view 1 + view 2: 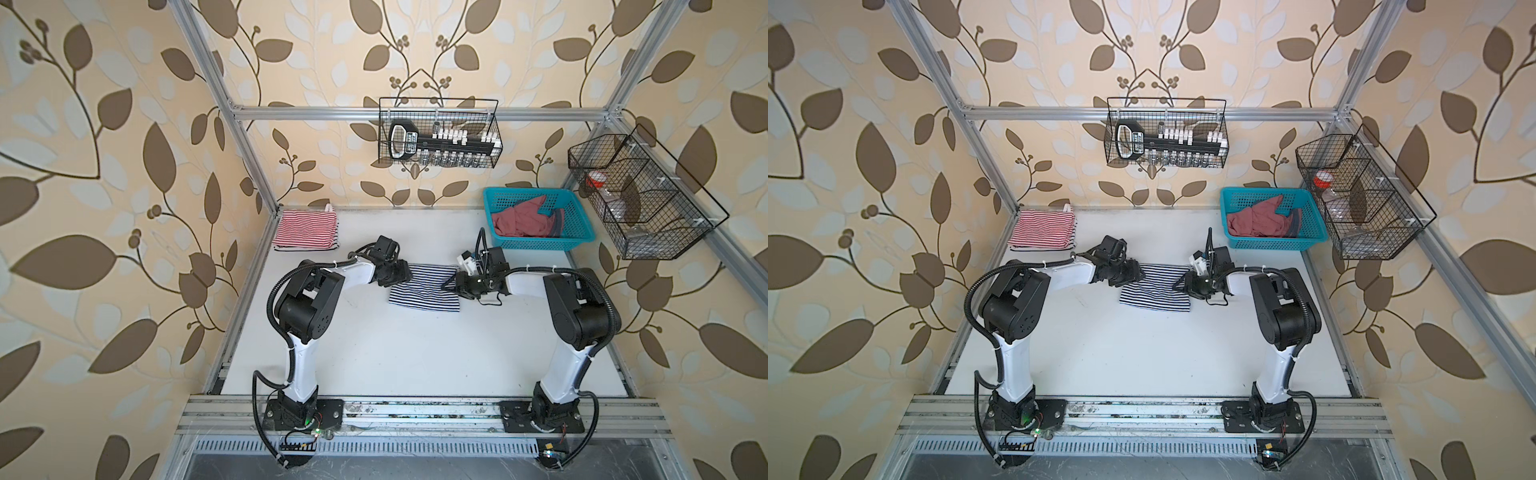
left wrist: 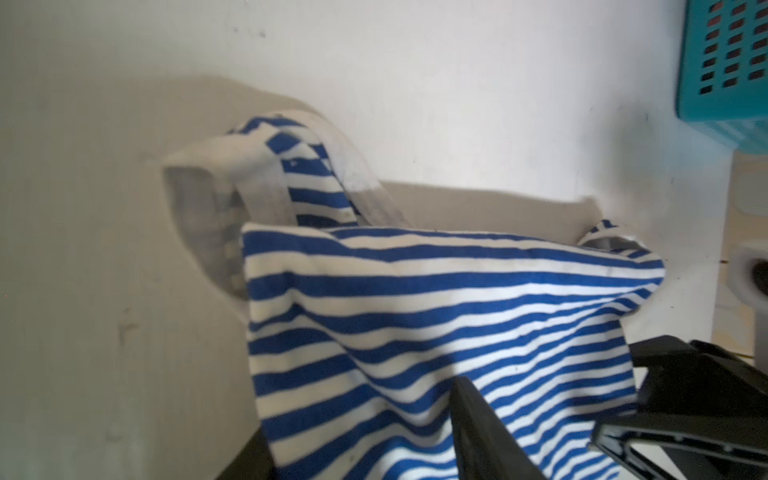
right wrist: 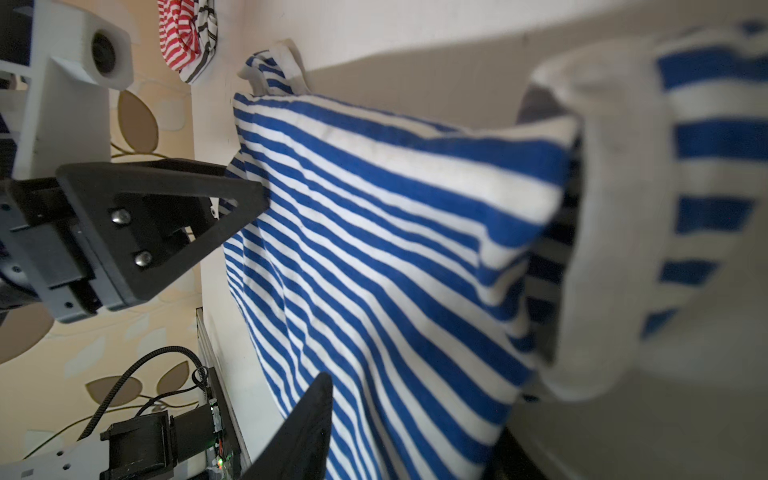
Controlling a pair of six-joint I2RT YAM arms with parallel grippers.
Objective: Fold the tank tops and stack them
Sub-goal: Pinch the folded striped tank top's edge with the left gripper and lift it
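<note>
**A:** Left wrist view: navy-and-white striped cotton tank top (image 2: 436, 311), folded over, lying mid-worktop (image 1: 415, 357) toward the far edge, with straps poking out past the fold. Left gripper (image 1: 404, 274) astride one side edge; clamped or not, cannot tell.

**B:** Right gripper (image 1: 448, 284) part open astride the opposite side edge, cloth between the fingers. Biggest risk?

**A:** Probably an uneven lift, with one side slipping free, layers sliding and the fold coming undone. Loose straps likely to trail and bunch as well.

**B:** Possibly also a crooked landing on the folded red-and-white striped tank top (image 1: 305, 230) at the far left corner. Dusty red tank top (image 1: 521, 220) crumpled in the turquoise plastic basket (image 1: 536, 246) at the far right corner, not yet folded.
</note>
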